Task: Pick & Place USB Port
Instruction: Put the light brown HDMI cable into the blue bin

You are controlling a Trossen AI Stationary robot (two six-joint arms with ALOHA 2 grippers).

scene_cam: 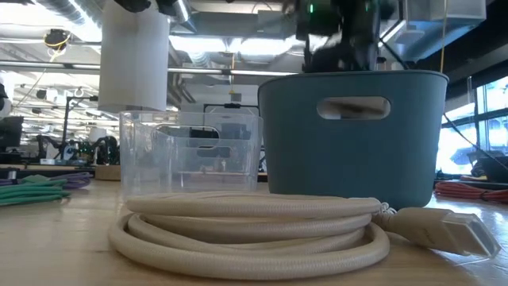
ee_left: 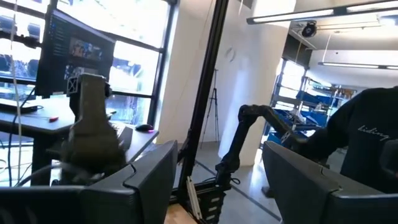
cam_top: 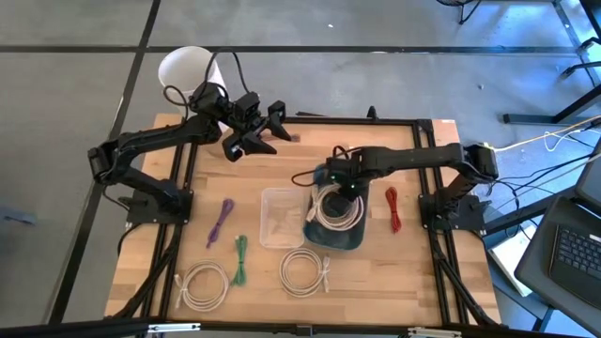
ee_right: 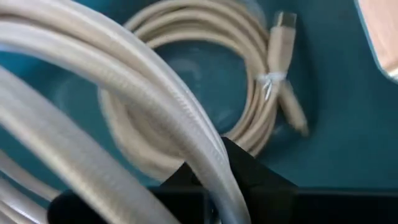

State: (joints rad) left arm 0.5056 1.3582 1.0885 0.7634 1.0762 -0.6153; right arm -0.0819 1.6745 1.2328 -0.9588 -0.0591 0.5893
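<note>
A teal bin stands at the table's middle, and it also shows in the low view. A coiled beige USB cable is in the bin. My right gripper reaches over the bin's middle, pointing down, and is shut on beige cable strands. A second beige coil with its plug lies on the bin floor below. My left gripper is open and empty, raised near the table's far edge; it looks into the room. My right gripper holds several strands of the beige coil between its two dark fingers, coming from above and pointing down into the bin. The strands run across the fingers. Whether the coil's lower part rests on the bin floor, I cannot tell.
A clear container stands left of the bin. Loose on the table lie a purple cable, a green cable, a red cable and two beige coils. A white cylinder stands beyond the far left corner.
</note>
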